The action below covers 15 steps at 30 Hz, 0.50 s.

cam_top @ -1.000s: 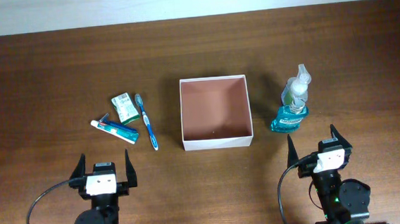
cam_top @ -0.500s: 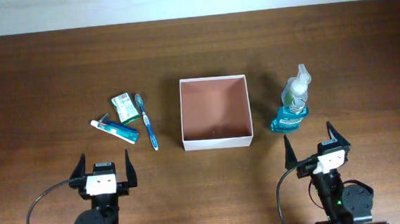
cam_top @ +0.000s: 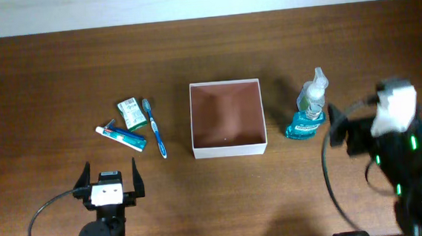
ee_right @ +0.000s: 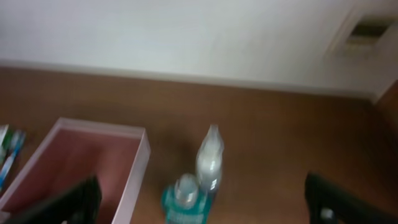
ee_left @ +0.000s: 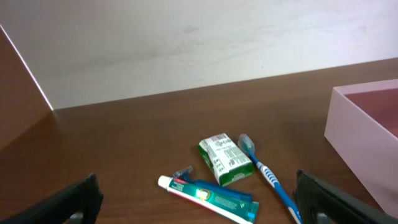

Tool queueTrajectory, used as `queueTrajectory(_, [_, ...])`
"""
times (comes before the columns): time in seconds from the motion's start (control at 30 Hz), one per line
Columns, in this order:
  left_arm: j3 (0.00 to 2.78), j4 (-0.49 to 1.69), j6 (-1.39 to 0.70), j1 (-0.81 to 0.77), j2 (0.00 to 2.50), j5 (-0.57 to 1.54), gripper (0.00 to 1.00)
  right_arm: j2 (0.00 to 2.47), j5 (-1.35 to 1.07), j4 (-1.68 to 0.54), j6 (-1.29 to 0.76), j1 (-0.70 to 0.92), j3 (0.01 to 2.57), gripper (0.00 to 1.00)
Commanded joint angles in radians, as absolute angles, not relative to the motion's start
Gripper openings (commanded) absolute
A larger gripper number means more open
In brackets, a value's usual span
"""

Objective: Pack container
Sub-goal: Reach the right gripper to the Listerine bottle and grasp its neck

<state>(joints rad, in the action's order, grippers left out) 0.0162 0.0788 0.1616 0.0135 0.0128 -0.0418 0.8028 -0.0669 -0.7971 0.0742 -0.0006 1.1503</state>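
- since the right gripper [ee_right: 200, 186] hangs blurred above the two bottles near the right edge, a descent that is slightly off could tip the spray bottle [cam_top: 314, 90] or shove the mouthwash [cam_top: 303, 126] against the container [cam_top: 228, 151]. the bottles stand touching or nearly so, and closing on one may drag the other.
- the container's thin white walls look light, so a nudge could slide it. it sits open at the middle of the table, with nothing packed in it that i can see.
- right fingers [ee_right: 68, 202]: spread wide, holding nothing, touching nothing.
- left gripper [cam_top: 110, 170]: at the near edge, fingers [ee_left: 329, 199] released wide and empty, well apart from the toothpaste [cam_top: 121, 137], packet [cam_top: 131, 113] and toothbrush [cam_top: 154, 131] lying toward the left edge.
- those small, flat items could slip out of a shallow pinch.
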Motion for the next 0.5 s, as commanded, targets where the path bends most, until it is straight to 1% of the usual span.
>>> queueTrajectory(0.0, [0.009, 0.077, 0.174, 0.016, 0.005, -0.049, 0.99, 0.994, -0.184, -0.861, 0.062, -0.007, 1.250, 0.99])
queueTrajectory(0.17, [0.009, 0.077, 0.174, 0.016, 0.005, -0.049, 0.99, 1.171, -0.207, -0.931, 0.062, -0.007, 1.249, 0.98])
queueTrajectory(0.2, [0.009, 0.077, 0.174, 0.016, 0.005, -0.049, 0.99, 1.231, -0.205, -0.955, 0.059, -0.007, 1.249, 0.94])
queueTrajectory(0.3, [0.009, 0.077, 0.174, 0.016, 0.005, -0.049, 0.99, 1.302, -0.195, -0.976, 0.023, -0.007, 1.249, 0.77])
queueTrajectory(0.4, [0.009, 0.077, 0.174, 0.016, 0.005, -0.049, 0.99, 1.333, -0.125, -0.985, -0.022, -0.007, 1.248, 0.69])
queueTrajectory(0.47, [0.009, 0.077, 0.174, 0.016, 0.005, -0.049, 0.99, 1.334, -0.080, -0.994, -0.039, -0.007, 1.246, 0.69])
